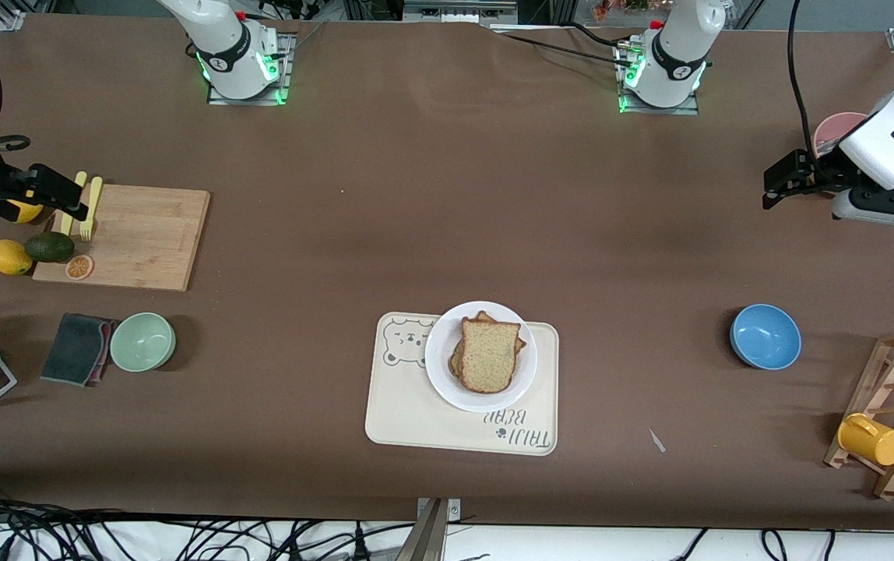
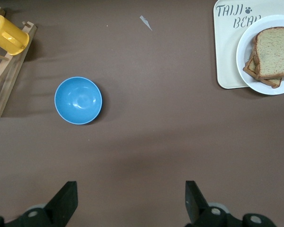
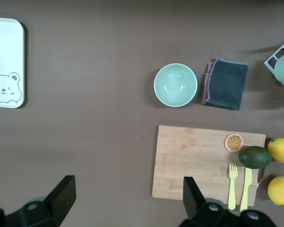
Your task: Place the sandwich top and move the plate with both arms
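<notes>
Brown table (image 1: 447, 195) (both pincers (image 2: 130, 201) (image 3: 125, 198) spread, aloft at its ends), plate (image 1: 442, 374) on tray (image 1: 416, 421).

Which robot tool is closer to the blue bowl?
The left. The left tool hangs open near the left arm's end of the table, not far from the blue bowl. The right tool is open over the cutting board, at the right arm's end.

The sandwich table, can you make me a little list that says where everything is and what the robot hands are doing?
bread top: lying on the stacked sandwich
plate: on the bear tray, holding the sandwich
left gripper: open, up over the left arm's end of the table, waiting
right gripper: open, over the cutting board edge
blue bowl: toward the left arm's end
green bowl: beside the grey cloth
</notes>
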{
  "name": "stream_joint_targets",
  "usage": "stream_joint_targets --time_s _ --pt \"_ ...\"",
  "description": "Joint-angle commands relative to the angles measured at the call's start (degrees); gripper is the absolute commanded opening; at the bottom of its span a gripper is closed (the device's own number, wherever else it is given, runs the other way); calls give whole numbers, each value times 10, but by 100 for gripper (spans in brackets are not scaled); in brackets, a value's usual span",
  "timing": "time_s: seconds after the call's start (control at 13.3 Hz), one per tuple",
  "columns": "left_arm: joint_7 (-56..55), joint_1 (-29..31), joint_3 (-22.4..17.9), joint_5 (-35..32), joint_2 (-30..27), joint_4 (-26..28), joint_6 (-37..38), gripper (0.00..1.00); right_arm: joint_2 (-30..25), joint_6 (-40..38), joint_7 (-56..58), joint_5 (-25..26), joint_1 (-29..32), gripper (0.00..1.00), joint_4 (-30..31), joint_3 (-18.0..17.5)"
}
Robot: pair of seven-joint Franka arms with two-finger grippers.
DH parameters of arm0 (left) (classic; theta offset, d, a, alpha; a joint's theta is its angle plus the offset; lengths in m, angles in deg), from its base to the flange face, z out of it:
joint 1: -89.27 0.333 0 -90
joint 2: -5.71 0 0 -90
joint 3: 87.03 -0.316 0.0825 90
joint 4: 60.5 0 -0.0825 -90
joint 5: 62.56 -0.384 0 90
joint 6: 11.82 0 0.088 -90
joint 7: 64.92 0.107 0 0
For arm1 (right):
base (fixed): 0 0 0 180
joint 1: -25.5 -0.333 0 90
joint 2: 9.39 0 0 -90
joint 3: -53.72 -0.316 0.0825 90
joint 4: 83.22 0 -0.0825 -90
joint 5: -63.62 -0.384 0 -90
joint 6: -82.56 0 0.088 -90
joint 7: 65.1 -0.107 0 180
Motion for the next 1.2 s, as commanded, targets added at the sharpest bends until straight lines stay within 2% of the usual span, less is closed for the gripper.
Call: stream_joint_targets --time_s 0.0,0.9,1.12 --pt "-7 3 5 -14 -17 20 -11 100 -19 2 12 -14 1 100 20 1" --pt "-8 4 2 -15 -15 18 -8 100 0 0 14 -8 -1 100 2 -1" --pt "-8 4 2 -14 -15 18 -7 100 11 0 16 14 -3 100 -3 -2"
